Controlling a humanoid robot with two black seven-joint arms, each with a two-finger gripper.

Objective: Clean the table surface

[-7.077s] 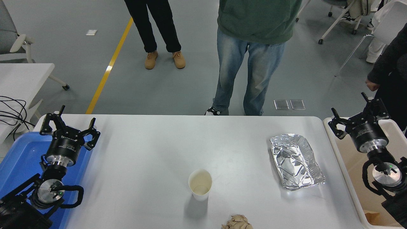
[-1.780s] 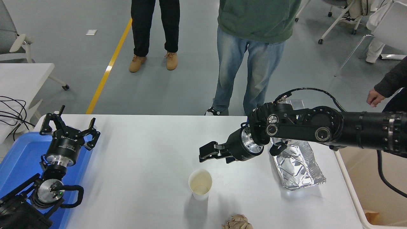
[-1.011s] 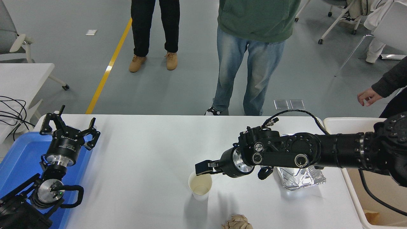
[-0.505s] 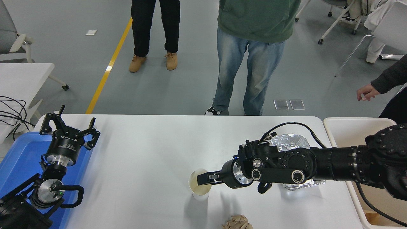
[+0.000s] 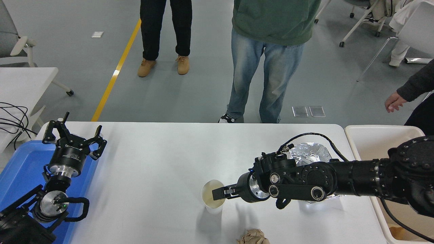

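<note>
The white table surface (image 5: pixel 152 159) carries a white paper cup (image 5: pixel 207 191) at the front middle, a crumpled foil tray (image 5: pixel 310 150) at the right and a crumpled brown paper ball (image 5: pixel 252 236) at the front edge. My right gripper (image 5: pixel 218 194) reaches in from the right, and its tip is at the cup's right rim, dipping into the cup's mouth. The arm hides most of the foil tray. My left gripper (image 5: pixel 73 134) is parked open at the lower left.
A blue tray (image 5: pixel 20 169) lies under the left arm. A white bin (image 5: pixel 373 135) stands past the table's right edge. Two people stand at the far side, and a third person's hand (image 5: pixel 393 101) hangs at the right. A smaller white table (image 5: pixel 23 81) is at the left.
My right arm swung from over the bin across the foil tray and lowered to the cup. In the last half second it sank slightly into the cup's mouth. The cup has not moved.
</note>
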